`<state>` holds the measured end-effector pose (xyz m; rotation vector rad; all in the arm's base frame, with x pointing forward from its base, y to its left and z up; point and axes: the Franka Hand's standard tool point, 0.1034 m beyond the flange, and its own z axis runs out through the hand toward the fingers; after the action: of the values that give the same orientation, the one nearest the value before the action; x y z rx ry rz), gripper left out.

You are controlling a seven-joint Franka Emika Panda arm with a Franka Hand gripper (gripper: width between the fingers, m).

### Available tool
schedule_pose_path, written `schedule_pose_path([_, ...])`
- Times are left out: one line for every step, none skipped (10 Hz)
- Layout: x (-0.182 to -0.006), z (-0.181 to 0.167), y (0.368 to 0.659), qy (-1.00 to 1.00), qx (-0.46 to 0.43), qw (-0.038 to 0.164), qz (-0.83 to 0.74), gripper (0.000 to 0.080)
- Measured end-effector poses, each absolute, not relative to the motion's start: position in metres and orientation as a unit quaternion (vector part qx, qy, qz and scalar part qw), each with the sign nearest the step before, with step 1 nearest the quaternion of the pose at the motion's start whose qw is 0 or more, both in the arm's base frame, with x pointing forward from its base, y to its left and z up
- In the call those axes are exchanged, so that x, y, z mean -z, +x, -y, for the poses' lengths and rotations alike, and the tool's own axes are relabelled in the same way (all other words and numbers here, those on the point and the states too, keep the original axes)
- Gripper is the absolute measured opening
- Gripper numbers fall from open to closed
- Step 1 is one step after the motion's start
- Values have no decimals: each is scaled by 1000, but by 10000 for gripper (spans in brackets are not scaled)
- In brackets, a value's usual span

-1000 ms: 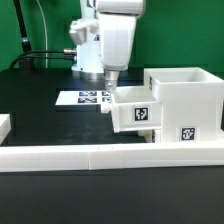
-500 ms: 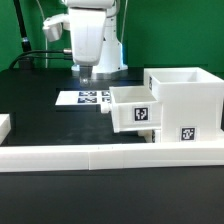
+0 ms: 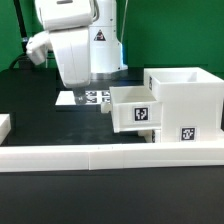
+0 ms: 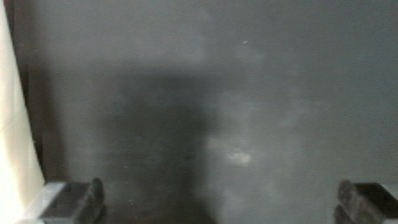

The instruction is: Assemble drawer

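Observation:
The drawer's large white casing [image 3: 186, 98] stands at the exterior view's right, with a square tag on its front. A smaller white box tray [image 3: 134, 108] with a tag sits partly pushed into the casing's left side. My gripper [image 3: 72, 91] hangs low over the black table, left of the tray and apart from it, at the marker board's left end. In the wrist view my gripper [image 4: 222, 202] is open, with its dark fingertips [image 4: 75, 200] wide apart. Only bare dark table shows between them.
The marker board [image 3: 95, 98] lies flat on the table behind the tray. A long low white border wall [image 3: 100, 155] runs along the front. A small white piece [image 3: 4, 125] sits at the far left. A white edge [image 4: 13, 110] shows at the wrist view's side.
My gripper has moved away from the tray toward the exterior view's left and closer to the camera. The tray and casing have not moved.

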<state>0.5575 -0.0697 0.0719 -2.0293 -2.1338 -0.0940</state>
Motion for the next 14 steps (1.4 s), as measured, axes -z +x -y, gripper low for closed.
schedule_pose_path([-67,70,557,-695,36,110,710,648])
schedule_pose_path([-64,63,556,-700,35,113,704,648])
schedule_pose_path([-64,53,556,-708,33,112,696,648])
schedule_pose_path([-62,43,554,-716,29,115,688,648])
schedule_pose_path([-60,37,553,-726,27,114,678,648])
schedule_pose_path([-58,28,551,-731,24,115,673,648])
schedule_pose_path([-59,17,552,-735,22,117,668,648])
schedule_pose_path([-59,9,553,-741,21,118,661,648])
schedule_pose_path([-60,2,554,-745,21,118,657,648])
schedule_pose_path([-62,-6,555,-753,20,118,647,648])
schedule_pose_path([-62,-16,556,-761,18,119,638,648])
schedule_pose_path([-62,-23,556,-767,16,121,630,648])
schedule_pose_path([-61,-28,556,-773,14,122,623,648])
schedule_pose_path([-61,-28,556,-776,13,121,618,648])
